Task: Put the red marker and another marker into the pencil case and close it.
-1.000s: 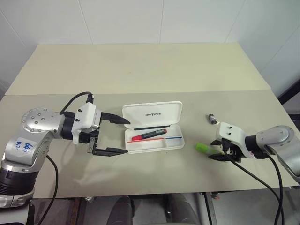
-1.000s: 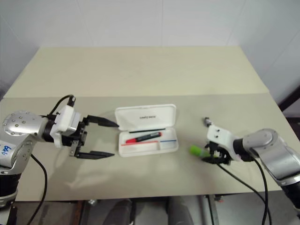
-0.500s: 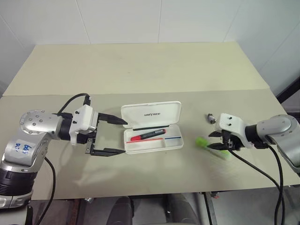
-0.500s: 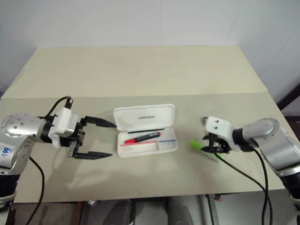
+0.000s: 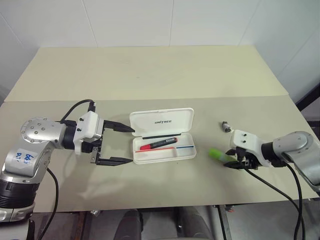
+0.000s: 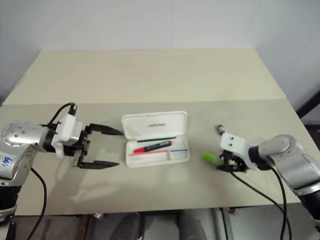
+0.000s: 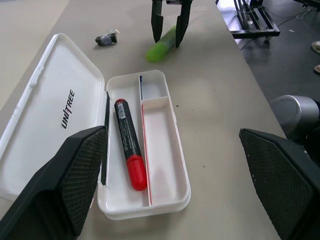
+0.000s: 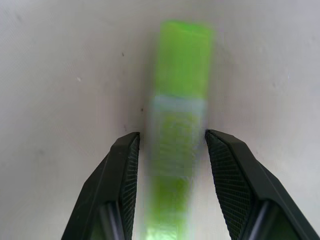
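Left eye view has the left gripper (image 5: pixel 117 145) hovering just beside the left end of the pencil case (image 5: pixel 163 136), its two black fingers spread wide apart and holding nothing. That white case lies open on the worktop (image 5: pixel 150 80) with its lid folded back, and the red marker (image 5: pixel 159 144) rests inside its tray. Further right, the right gripper (image 5: pixel 235 162) straddles the lime-green highlighter (image 5: pixel 219 156), and the right wrist view shows its fingers (image 8: pixel 120 165) partly open with a narrow gap on each side of the highlighter; a small grey metallic object (image 5: pixel 226 126) sits near, on the worktop's far side.
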You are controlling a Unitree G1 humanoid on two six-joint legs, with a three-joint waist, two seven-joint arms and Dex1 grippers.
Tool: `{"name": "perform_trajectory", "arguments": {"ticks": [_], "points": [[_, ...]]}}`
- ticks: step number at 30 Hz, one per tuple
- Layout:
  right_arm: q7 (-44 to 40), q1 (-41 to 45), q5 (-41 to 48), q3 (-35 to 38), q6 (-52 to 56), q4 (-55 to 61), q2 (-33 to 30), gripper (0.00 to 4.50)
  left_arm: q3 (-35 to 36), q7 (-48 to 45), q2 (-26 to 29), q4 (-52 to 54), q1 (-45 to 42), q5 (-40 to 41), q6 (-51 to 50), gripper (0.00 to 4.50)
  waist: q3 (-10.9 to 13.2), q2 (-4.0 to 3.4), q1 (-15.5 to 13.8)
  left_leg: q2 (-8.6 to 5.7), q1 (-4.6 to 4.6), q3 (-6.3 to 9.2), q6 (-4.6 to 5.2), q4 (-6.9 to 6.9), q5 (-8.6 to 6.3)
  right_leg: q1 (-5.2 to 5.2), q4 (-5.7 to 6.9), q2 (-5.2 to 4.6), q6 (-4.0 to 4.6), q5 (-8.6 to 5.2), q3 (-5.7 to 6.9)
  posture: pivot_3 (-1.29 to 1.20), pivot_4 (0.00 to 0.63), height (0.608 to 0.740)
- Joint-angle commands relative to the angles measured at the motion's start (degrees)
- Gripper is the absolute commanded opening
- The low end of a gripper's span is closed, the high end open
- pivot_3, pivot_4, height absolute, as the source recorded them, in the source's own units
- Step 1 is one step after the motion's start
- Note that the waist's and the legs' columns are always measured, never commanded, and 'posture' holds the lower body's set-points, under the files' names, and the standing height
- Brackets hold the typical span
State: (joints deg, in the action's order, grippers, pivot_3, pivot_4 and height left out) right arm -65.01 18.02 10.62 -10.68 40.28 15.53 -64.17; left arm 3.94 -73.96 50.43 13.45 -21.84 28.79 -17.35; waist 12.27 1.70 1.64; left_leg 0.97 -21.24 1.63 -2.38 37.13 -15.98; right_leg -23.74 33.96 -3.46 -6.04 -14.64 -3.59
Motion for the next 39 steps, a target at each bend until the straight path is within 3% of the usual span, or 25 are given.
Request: {"name": "perform_trajectory", "arguments": {"ticks": [1,6,18,25,39], "points": [[0.45,-2.02,-0.49,0.4,2.04,2.04,-1.16,2.19,0.92,0.14,0.4,1.2,-0.42,0.25,0.83,4.5,0.0,0.0,-0.03,0.0,0.0,0.0,0.0,0.0,0.0,0.0,0.0,0.0,0.0,0.0,0.0,0.0,0.15,0.74],[1.57,-2.1,-0.64,0.32,2.62,2.71,-0.2,1.08,0.62,0.05,0.16,0.8,-0.87,0.08,1.17,4.5,-0.03,0.06,-0.02,-0.01,-0.01,0.0,0.0,0.02,0.0,0.02,-0.03,-0.01,-0.01,0.0,0.01,0.0,0.15,0.74],[-3.61,6.06,0.64,0.8,-2.12,1.47,-0.45,1.08,1.46,-1.46,1.34,-0.98,0.29,-0.28,2.75,4.5,-0.01,0.01,0.31,0.02,0.01,-0.04,0.0,0.0,0.0,-0.02,-0.02,0.02,0.0,0.0,-0.01,0.0,0.15,0.74],[-5.83,18.63,1.12,-5.27,-0.79,4.33,7.58,1.08,5.8,-2.52,3.8,-3.45,6.48,-1.05,5.98,4.5,0.03,-0.03,1.26,0.12,-0.02,-0.01,0.0,-0.08,0.0,-0.13,0.06,0.06,0.05,-0.03,0.05,0.0,0.15,0.74],[-3.56,28.8,0.88,-14.92,4.63,6.8,22.71,1.08,9.76,-1.27,4.92,-4.28,14.17,-2.25,8.19,4.5,0.03,-0.04,1.07,0.08,-0.2,-0.02,-0.04,-0.09,-0.03,-0.48,0.46,-0.03,0.02,-0.01,0.05,0.0,0.15,0.74]]}}
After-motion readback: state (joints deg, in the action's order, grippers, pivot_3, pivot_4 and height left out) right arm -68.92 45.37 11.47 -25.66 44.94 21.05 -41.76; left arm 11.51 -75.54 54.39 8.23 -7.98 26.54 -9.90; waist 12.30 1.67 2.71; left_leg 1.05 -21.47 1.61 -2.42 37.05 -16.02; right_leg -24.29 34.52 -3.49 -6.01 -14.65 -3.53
